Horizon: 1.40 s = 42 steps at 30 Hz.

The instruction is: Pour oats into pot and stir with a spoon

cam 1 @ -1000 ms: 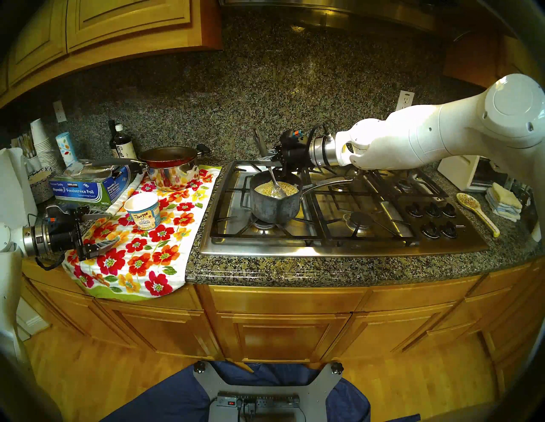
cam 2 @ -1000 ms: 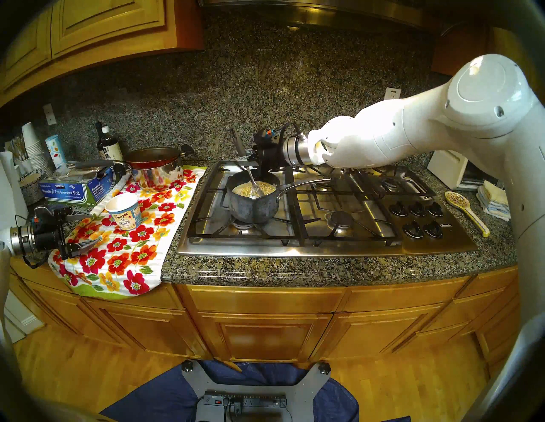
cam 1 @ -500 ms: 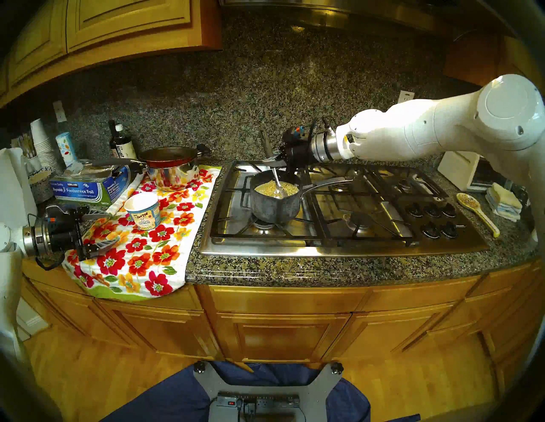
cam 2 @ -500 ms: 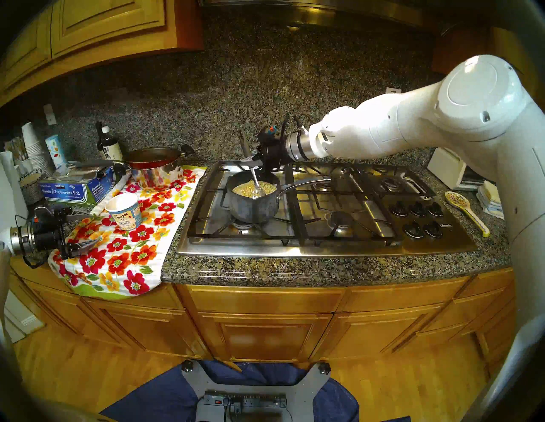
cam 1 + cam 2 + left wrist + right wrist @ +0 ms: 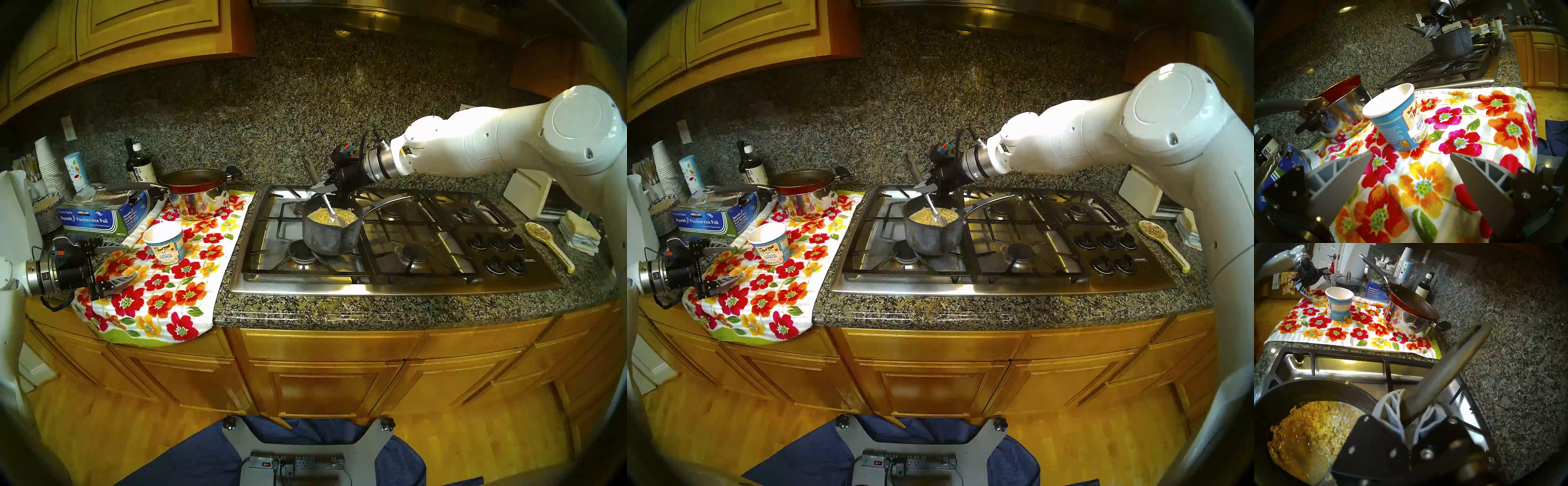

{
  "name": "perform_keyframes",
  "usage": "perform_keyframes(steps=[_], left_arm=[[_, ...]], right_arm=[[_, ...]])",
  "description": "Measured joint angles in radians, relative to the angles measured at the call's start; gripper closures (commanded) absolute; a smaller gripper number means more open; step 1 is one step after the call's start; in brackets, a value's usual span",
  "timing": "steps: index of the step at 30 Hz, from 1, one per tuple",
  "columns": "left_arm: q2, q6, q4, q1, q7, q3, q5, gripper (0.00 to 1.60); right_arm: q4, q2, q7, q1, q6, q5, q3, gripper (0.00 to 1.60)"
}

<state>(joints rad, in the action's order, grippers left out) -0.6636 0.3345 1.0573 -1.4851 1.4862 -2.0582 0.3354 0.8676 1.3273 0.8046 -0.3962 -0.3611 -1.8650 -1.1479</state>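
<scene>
Oats point(image 5: 330, 216) sit in the dark grey saucepan point(image 5: 330, 237) on the stove grate point(image 5: 380, 268), centre of the head view; pan's thin silver handle point(image 5: 383, 202) runs to the right. Right arm point(image 5: 509, 142) comes in from the right edge, wrist pitched down-left over the pan. Right gripper point(image 5: 326, 186) is clamped on the spoon's grey handle point(image 5: 1446, 372); wrist view shows both fingers point(image 5: 1391, 404) pressed against it, handle end angling toward the upper right of that frame. Spoon point(image 5: 334, 215) bowl is down in the oats, shaft tilted up-left to the gripper. Left arm is parked at the left edge, gripper point(image 5: 117, 266) roughly level above the floral towel point(image 5: 176, 292), fingers spread wide, holding nothing. Oatmeal cup point(image 5: 165, 242) stands upright on the towel, just ahead of those fingers, not touching.
</scene>
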Motion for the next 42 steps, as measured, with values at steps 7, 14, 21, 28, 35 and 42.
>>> perform_keyframes(steps=[7, 14, 21, 28, 35, 42], left_arm=[[0.0, 0.0, 0.0, 0.0, 0.0, 0.0, 0.0, 0.0], [0.0, 0.0, 0.0, 0.0, 0.0, 0.0, 0.0, 0.0], [0.0, 0.0, 0.0, 0.0, 0.0, 0.0, 0.0, 0.0], [0.0, 0.0, 0.0, 0.0, 0.0, 0.0, 0.0, 0.0], [0.0, 0.0, 0.0, 0.0, 0.0, 0.0, 0.0, 0.0], [0.0, 0.0, 0.0, 0.0, 0.0, 0.0, -0.001, 0.0]], right_arm=[[-0.014, -0.007, 0.061, -0.003, 0.02, 0.002, -0.004, 0.0], [-0.01, -0.011, 0.103, -0.003, 0.038, 0.002, -0.002, 0.0], [-0.009, -0.012, 0.125, -0.004, 0.05, 0.0, -0.001, 0.0], [-0.009, -0.018, 0.149, -0.013, 0.066, 0.0, -0.001, 0.0], [-0.01, -0.024, 0.172, -0.028, 0.083, 0.0, -0.001, 0.0], [-0.01, -0.032, 0.192, -0.048, 0.1, -0.005, 0.004, 0.0]])
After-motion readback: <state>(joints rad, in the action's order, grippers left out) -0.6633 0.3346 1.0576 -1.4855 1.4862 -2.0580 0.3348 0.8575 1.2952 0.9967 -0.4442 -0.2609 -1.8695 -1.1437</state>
